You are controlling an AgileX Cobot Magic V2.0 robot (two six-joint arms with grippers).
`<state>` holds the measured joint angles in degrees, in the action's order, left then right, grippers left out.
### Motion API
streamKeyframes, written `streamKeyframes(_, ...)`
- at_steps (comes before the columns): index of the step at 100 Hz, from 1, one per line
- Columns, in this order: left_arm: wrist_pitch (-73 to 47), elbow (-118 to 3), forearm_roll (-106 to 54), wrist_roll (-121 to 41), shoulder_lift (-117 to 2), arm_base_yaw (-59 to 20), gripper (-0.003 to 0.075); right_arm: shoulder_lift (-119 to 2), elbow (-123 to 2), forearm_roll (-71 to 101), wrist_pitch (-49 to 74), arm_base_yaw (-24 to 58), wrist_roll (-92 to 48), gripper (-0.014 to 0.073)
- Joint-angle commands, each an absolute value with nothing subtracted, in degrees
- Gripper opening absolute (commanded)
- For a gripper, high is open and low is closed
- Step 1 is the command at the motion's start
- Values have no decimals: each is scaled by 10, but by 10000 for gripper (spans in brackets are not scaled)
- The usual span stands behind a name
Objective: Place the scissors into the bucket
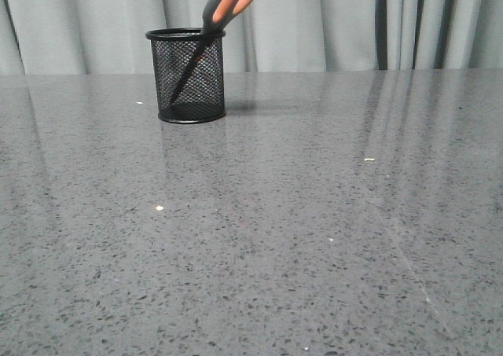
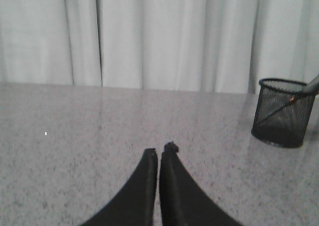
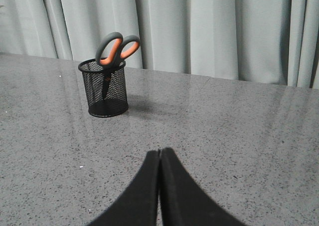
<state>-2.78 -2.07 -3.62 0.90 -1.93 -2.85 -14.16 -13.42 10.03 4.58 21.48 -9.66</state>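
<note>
The black wire-mesh bucket stands upright at the far left of the grey table. The scissors stand inside it, blades down, orange and grey handles leaning out over the rim to the right. Both also show in the right wrist view, the bucket with the scissors in it, and in the left wrist view, the bucket with a bit of scissors handle. My left gripper is shut and empty, well away from the bucket. My right gripper is shut and empty, also well away. Neither arm shows in the front view.
The grey speckled table runs to a far edge in front of a pale grey curtain. A few small light specks lie on the table top.
</note>
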Motion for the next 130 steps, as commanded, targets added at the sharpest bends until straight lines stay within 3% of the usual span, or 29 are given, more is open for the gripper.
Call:
streamKeyframes(1,22,-1,-15,40,-1,-29,-20,-145,-151,97,0,213,-100,-45)
streamKeyframes(114,-8,23,-10,40,17,-28,-20,-146,-149,57,0,213,-100,-45)
streamKeyframes(130,-8,23,-10,40,17,-28,-19,-142,-123,51,-38,152,-99,-45)
